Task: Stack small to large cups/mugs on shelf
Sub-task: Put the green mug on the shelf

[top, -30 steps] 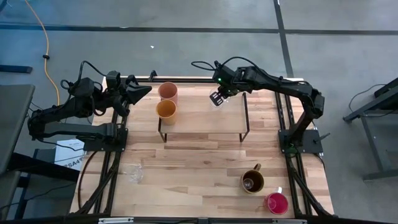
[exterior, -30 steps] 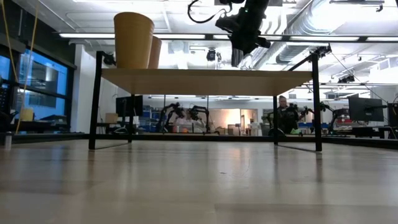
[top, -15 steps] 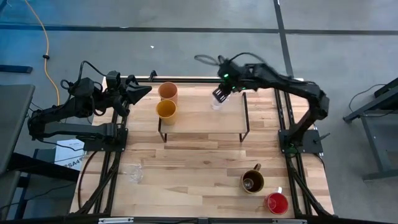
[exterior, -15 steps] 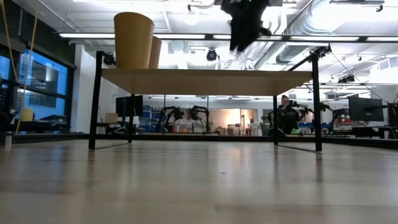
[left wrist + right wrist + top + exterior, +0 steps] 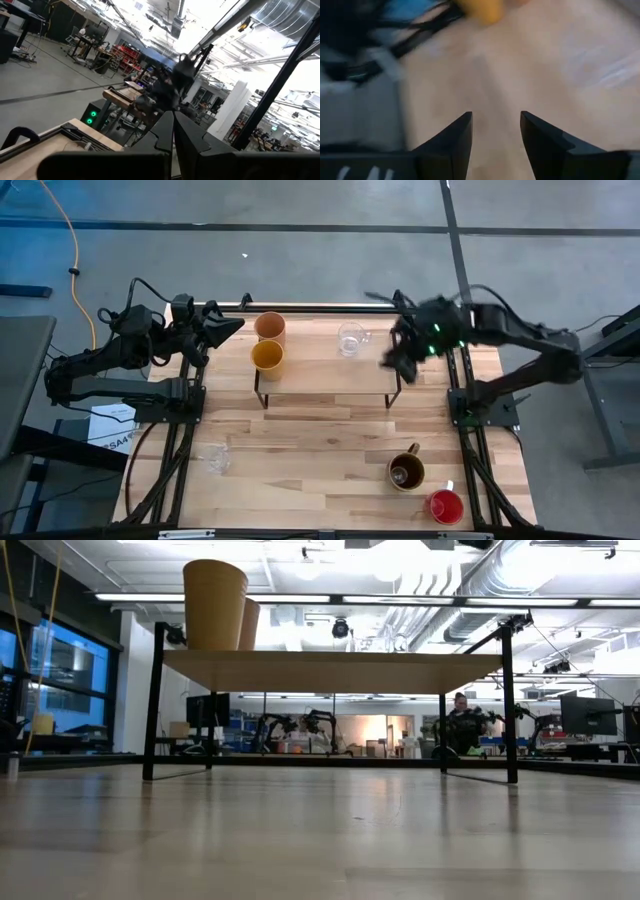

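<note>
The shelf (image 5: 320, 370) stands at the table's far middle. On its left end a peach tumbler (image 5: 269, 326) and a yellow-orange cup (image 5: 266, 356) stand upright; the low view shows the yellow-orange cup (image 5: 214, 604) in front. A clear glass mug (image 5: 351, 338) stands on the shelf's far middle. My right gripper (image 5: 394, 361) hovers open over the shelf's right end, apart from the mug, its fingers (image 5: 455, 140) spread with nothing between them. My left gripper (image 5: 226, 327) waits shut at the table's far left.
On the table near the front right stand a brown handled mug (image 5: 405, 471) and a red-pink cup (image 5: 445, 506). Another clear glass mug (image 5: 219, 460) lies at the front left. Bare wood lies between them and the shelf.
My right gripper has opened and let go of the clear glass mug, which now stands on the shelf's far middle. The gripper has then swung fast toward the table's right edge, leaving the low view.
</note>
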Motion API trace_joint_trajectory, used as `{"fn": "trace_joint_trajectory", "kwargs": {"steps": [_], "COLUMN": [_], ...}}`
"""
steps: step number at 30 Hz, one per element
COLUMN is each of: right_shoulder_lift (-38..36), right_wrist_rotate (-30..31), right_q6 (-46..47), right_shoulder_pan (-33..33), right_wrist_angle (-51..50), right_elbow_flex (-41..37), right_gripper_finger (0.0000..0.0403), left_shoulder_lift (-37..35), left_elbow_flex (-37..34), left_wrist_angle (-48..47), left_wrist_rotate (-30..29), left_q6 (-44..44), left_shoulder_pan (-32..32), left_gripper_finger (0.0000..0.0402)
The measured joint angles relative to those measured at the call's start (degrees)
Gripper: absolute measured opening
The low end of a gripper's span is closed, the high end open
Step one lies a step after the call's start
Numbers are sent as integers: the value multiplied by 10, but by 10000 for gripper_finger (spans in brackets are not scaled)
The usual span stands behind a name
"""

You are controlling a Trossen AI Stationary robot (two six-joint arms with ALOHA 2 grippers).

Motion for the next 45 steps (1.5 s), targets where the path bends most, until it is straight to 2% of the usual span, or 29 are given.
{"fn": "trace_joint_trajectory", "kwargs": {"steps": [3, 6, 11, 15, 18, 20, 23, 26, 30, 32, 37, 41, 45], "right_shoulder_lift": [-45, -71, -70, -40, -17, -5, 9, 13, 13, 12, 12, 10, 4], "right_wrist_rotate": [-90, -144, -143, -133, -87, -61, -57, -53, 3, 29, 21, 31, 51], "right_q6": [91, 201, 303, 370, 426, 463, 542, 604, 617, 617, 701, 692, 612], "right_shoulder_pan": [59, 131, 242, 306, 353, 375, 391, 405, 416, 417, 412, 429, 445], "right_wrist_angle": [41, 50, 38, -64, -124, -124, -107, -40, 45, 57, 39, 30, -6], "right_elbow_flex": [-76, -134, -187, -188, -188, -192, -217, -258, -306, -317, -337, -343, -335], "right_gripper_finger": [158, 158, 158, 158, 158, 158, 158, 158, 158, 158, 158, 158, 158], "left_shoulder_lift": [0, 0, 0, 0, 0, 0, 0, 0, 0, 0, 0, 0, 0], "left_elbow_flex": [0, 0, 0, 0, 0, 0, 0, 0, 0, 0, 0, 0, 0], "left_wrist_angle": [0, 0, 0, 0, 0, 0, 0, 0, 0, 0, 0, 0, 0], "left_wrist_rotate": [-11, -16, -40, -41, -41, -41, -41, -41, -41, -41, -39, -39, -39], "left_q6": [0, 0, 0, 0, 0, 0, 0, 0, 0, 0, 0, -1, 0], "left_shoulder_pan": [0, 0, 0, 0, 0, 0, 0, 0, 0, 0, 0, 0, 0], "left_gripper_finger": [3, 3, 3, 3, 3, 3, 3, 3, 3, 3, 3, 3, 3]}}
